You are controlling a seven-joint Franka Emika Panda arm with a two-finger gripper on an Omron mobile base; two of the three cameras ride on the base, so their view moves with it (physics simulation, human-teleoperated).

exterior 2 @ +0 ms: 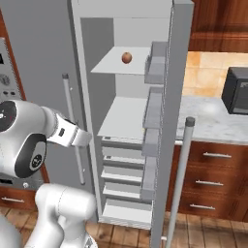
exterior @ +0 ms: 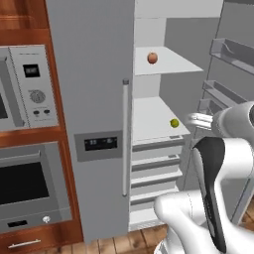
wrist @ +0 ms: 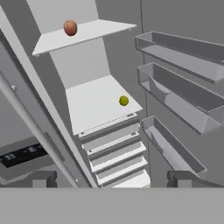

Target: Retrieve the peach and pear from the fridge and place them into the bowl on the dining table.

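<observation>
The two-finger dark-tipped gripper [wrist: 111, 178] stands wide and empty, facing the tall grey double-door fridge [exterior: 94, 99], whose right door is open. The small yellow-green pear [wrist: 124, 101] sits on the middle white shelf [wrist: 96, 103]; the round orange-red peach [wrist: 70, 27] rests on the shelf above.

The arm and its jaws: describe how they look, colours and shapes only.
The arm is glossy white with rounded, bulky links and black panels at the joints. A round dark cap closes one joint. The gripper ends in two small, dark grey, blocky fingertips. No cables are visible.
</observation>
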